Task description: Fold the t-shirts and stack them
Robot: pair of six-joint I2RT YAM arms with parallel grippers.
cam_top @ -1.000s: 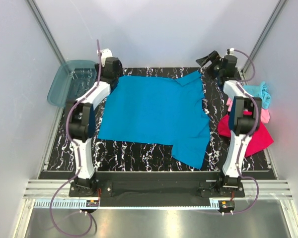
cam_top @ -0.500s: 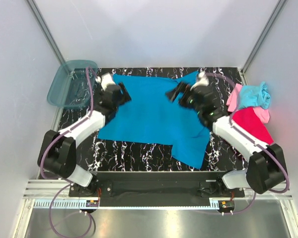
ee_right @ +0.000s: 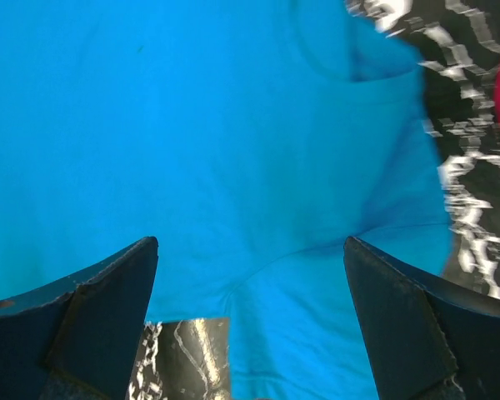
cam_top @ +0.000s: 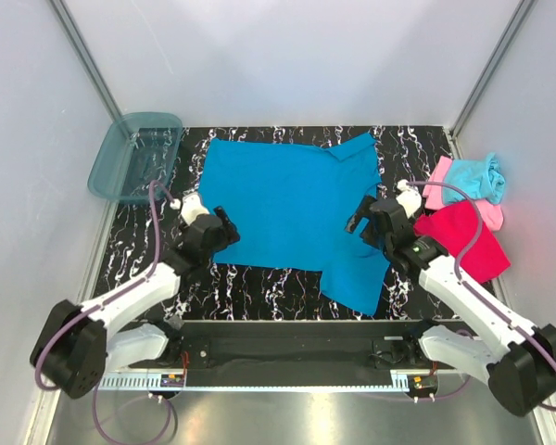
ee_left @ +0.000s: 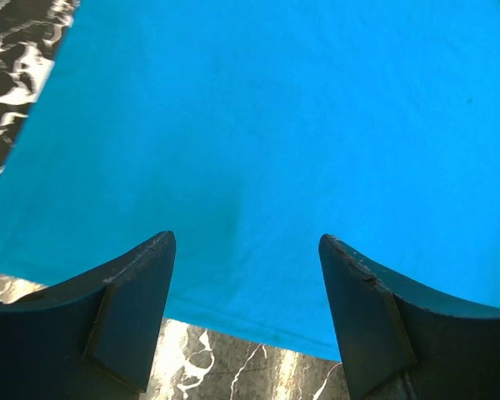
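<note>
The medium blue t-shirt [cam_top: 287, 209] lies spread flat on the black marbled table [cam_top: 269, 287], one sleeve hanging toward the near right. My left gripper [cam_top: 224, 230] is open and empty over the shirt's near left hem; the blue cloth [ee_left: 258, 142] fills the left wrist view. My right gripper [cam_top: 363, 221] is open and empty over the near right sleeve seam, and the right wrist view shows the shirt [ee_right: 233, 142] below it. A magenta-red t-shirt [cam_top: 463, 241], a light pink t-shirt [cam_top: 437, 184] and a light aqua t-shirt [cam_top: 474, 174] lie heaped at the right edge.
A translucent teal plastic bin [cam_top: 134, 158] sits at the far left corner, off the table's edge. Pale walls enclose the table on three sides. Both arm bases stand at the near edge on a metal rail.
Both arms swung from the far corners down to the near side of the blue shirt, the left to its near left hem, the right to its near right sleeve. The shirt has not moved.
</note>
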